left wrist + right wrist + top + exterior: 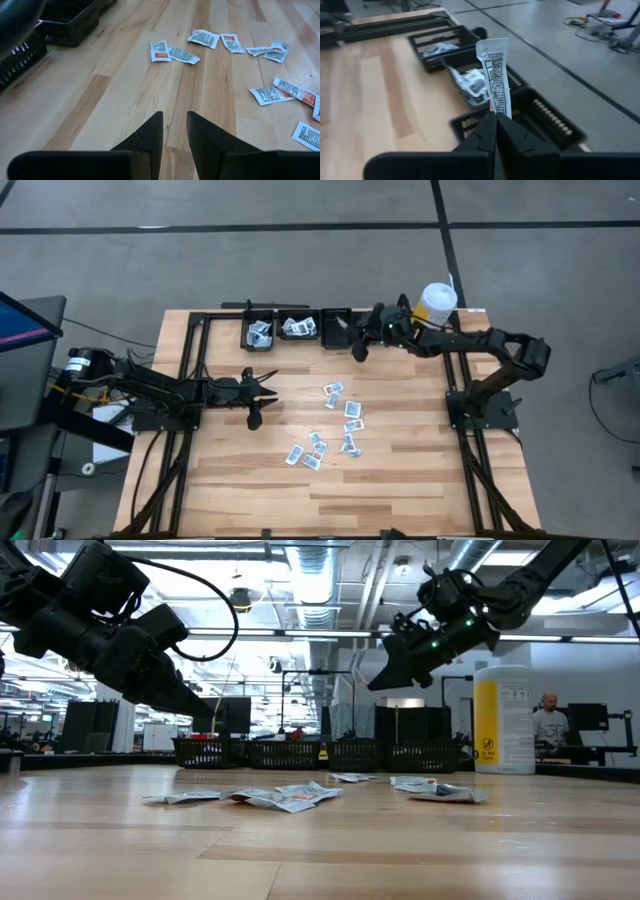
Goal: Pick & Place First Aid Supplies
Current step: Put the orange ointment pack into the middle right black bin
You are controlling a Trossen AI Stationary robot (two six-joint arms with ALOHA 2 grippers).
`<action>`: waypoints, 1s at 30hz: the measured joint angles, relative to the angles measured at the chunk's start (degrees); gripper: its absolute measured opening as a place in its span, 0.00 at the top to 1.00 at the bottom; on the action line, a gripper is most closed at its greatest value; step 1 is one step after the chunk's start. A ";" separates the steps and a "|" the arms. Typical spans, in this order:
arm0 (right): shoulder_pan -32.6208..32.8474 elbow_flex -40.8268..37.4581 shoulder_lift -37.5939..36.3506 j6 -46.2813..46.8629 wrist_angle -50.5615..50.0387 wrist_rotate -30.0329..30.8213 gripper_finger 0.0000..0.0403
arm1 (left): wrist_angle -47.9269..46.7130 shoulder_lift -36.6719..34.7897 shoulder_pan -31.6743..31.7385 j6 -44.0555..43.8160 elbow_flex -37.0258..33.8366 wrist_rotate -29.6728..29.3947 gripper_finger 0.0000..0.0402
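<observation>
Right gripper (495,122) pinching an upright packet (497,75) | hovering over the upper-centre bins (335,330) | left gripper (175,132) hanging part-spread, empty.

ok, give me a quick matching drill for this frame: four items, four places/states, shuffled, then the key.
Items:
1. right gripper
2. left gripper
3. canister
4. loose packets

States:
A. scattered mid-table
B. empty, fingers slightly apart, above bare wood
C. standing at the far right edge of the table
D. shut on a packet over the bins

Pairs: 1-D, 2-B, 3-C, 4-A
</observation>
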 joint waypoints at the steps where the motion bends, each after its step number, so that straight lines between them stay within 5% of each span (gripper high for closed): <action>1: -0.68 0.01 0.00 0.00 0.00 -0.01 0.99 | 0.01 0.00 0.00 0.01 0.00 0.01 0.78; 18: -1.74 4.55 10.29 -0.35 -0.16 -2.14 0.97 | 0.03 0.00 -0.04 -0.07 -0.02 0.15 0.78; 30: -1.76 4.67 10.14 -0.54 -0.93 -1.99 0.68 | 0.03 0.00 -0.04 -0.03 -0.02 0.17 0.78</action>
